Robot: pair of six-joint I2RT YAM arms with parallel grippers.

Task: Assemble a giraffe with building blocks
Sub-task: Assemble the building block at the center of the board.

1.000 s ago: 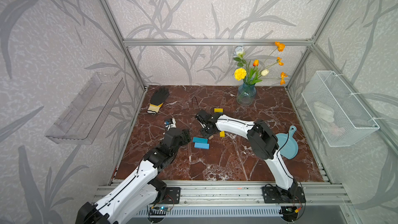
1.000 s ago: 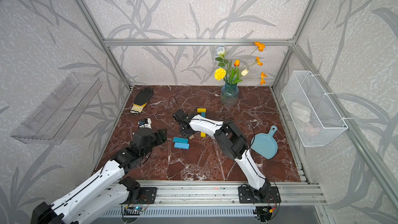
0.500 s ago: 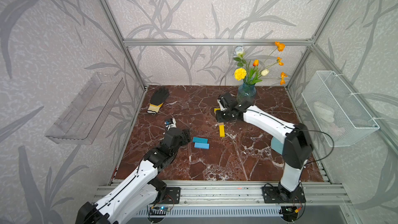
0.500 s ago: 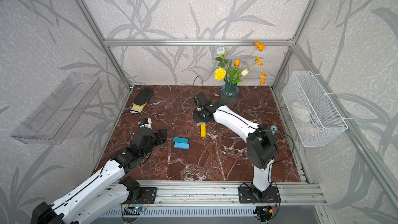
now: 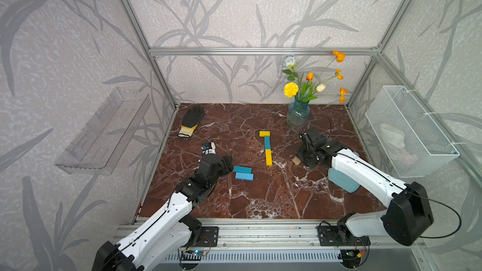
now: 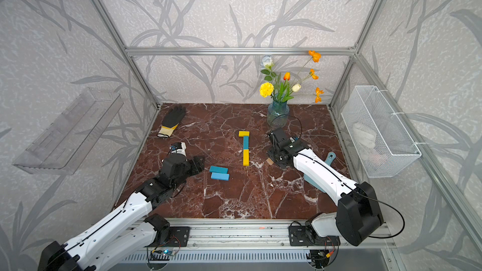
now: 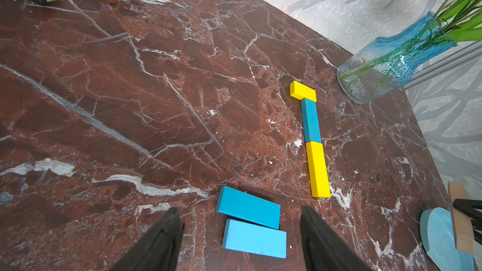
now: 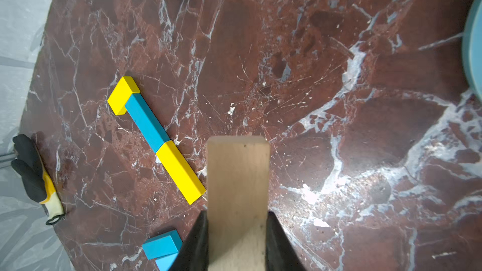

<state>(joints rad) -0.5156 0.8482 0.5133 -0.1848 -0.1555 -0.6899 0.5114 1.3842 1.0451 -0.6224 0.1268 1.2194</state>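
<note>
The giraffe is a partial row flat on the table: short yellow head (image 5: 264, 134), teal neck block (image 5: 267, 142), yellow neck block (image 5: 268, 157); the row also shows in the right wrist view (image 8: 156, 136). Two blue building blocks (image 5: 242, 169) (image 5: 244, 176) lie side by side, left of the row's near end. My left gripper (image 5: 229, 164) hovers just left of them, open. My right gripper (image 8: 238, 215) is shut on the tan wood block (image 8: 238, 175). It holds the block (image 5: 296, 160) just right of the yellow neck block's near end.
A blue glass vase (image 5: 298, 117) of flowers stands behind my right gripper. A light-blue scoop (image 5: 343, 181) lies under my right forearm. A black-and-yellow glove (image 5: 191, 121) lies at the back left. A wire basket (image 5: 407, 131) and a clear shelf (image 5: 104, 131) hang on the side walls.
My right arm swung from the table's middle, past the vase, to the right of the neck row, staying shut. The left arm has not moved.
</note>
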